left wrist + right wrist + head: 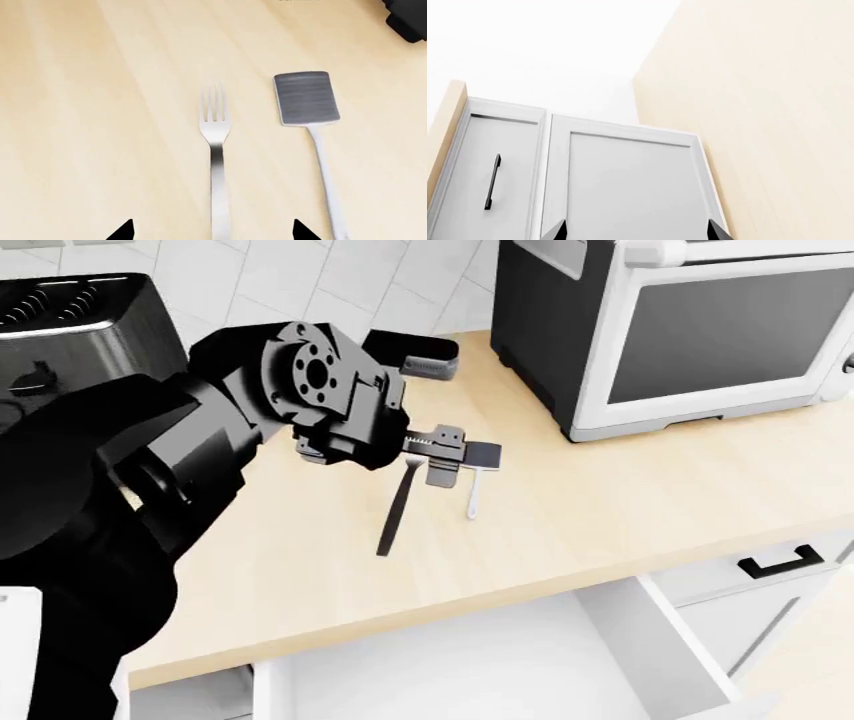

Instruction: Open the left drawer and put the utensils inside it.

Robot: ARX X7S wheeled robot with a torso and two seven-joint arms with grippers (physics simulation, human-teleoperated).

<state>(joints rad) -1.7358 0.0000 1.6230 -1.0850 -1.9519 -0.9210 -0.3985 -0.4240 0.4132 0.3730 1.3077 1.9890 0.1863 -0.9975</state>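
Note:
The fork (215,150), silvery tines and dark handle, lies on the wooden counter beside the small spatula (307,97) with its dark grey square head and pale handle. My left gripper (213,232) is open above them, its black fingertips to either side of the fork's handle and nothing held. In the head view the left gripper (451,452) hovers over the fork (395,512) and spatula (477,480). The left drawer (654,640) stands pulled out below the counter, its white inside bare. My right gripper (636,231) is open, facing white cabinet doors, and is out of the head view.
A toaster oven (694,330) stands at the counter's back right, a black toaster (74,315) at the back left and a dark object (416,355) behind the utensils. The second drawer (781,560) with a black handle is shut. A cabinet door handle (492,181) shows.

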